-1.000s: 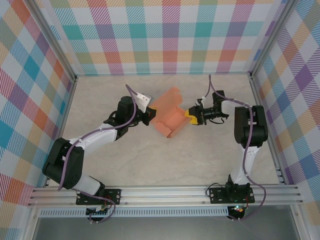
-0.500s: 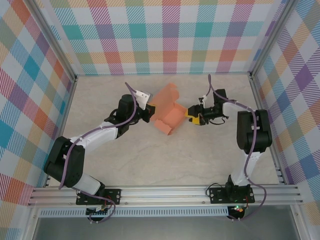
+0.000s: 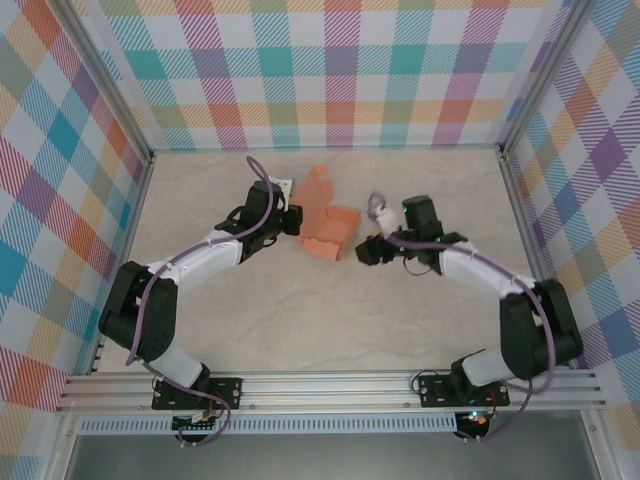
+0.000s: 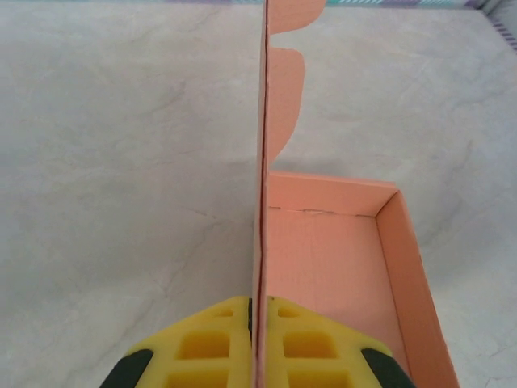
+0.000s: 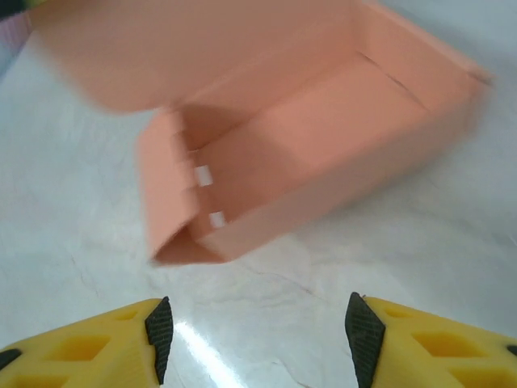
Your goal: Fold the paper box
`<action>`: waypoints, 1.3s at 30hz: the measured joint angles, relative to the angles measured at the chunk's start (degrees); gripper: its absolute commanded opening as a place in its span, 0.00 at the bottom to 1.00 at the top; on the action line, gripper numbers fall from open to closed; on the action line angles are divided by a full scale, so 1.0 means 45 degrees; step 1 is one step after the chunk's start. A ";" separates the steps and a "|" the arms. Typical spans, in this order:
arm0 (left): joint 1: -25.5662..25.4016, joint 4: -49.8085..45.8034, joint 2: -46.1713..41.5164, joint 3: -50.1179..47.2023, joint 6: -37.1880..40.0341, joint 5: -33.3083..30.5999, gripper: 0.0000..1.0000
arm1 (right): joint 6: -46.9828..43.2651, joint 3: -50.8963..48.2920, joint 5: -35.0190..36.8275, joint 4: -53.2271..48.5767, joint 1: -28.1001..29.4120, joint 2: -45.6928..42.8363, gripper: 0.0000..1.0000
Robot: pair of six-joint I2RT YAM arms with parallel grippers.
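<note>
On the pale marbled table (image 3: pixel 300 320), toward the back and between my two arms, sits the paper box (image 3: pixel 328 222). It's a shallow salmon tray lying open side up, with one tall flap standing upright along the side facing my left arm. My left pincer (image 3: pixel 297 221) is clamped tight on that flap. From my left wrist I see the yellow fingers (image 4: pixel 202 347) pressed against both faces of the thin card. My right pincer (image 3: pixel 365 250) hovers near the box's right corner, apart from it, jaws spread and holding nothing. Its black pads (image 5: pixel 159 327) frame bare table, the tray just beyond them.
</note>
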 measured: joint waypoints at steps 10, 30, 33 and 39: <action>-0.0005 -0.0777 0.0019 0.0316 -0.1069 -0.0180 0.00 | -0.7213 -0.0384 0.3011 0.2968 0.2968 0.1705 0.63; -0.0005 -0.1190 0.0019 0.0393 -0.1219 -0.0384 0.00 | -0.8646 0.2623 0.4901 0.3104 0.2701 0.4197 0.39; -0.0005 -0.1156 0.0019 0.0393 -0.1214 -0.0393 0.00 | -0.8369 0.3089 0.4843 0.2302 0.2599 0.4333 0.38; -0.0005 -0.0942 0.0019 0.0393 -0.1185 -0.0379 0.00 | -0.7742 0.3225 0.4658 0.0899 0.2438 0.4488 0.37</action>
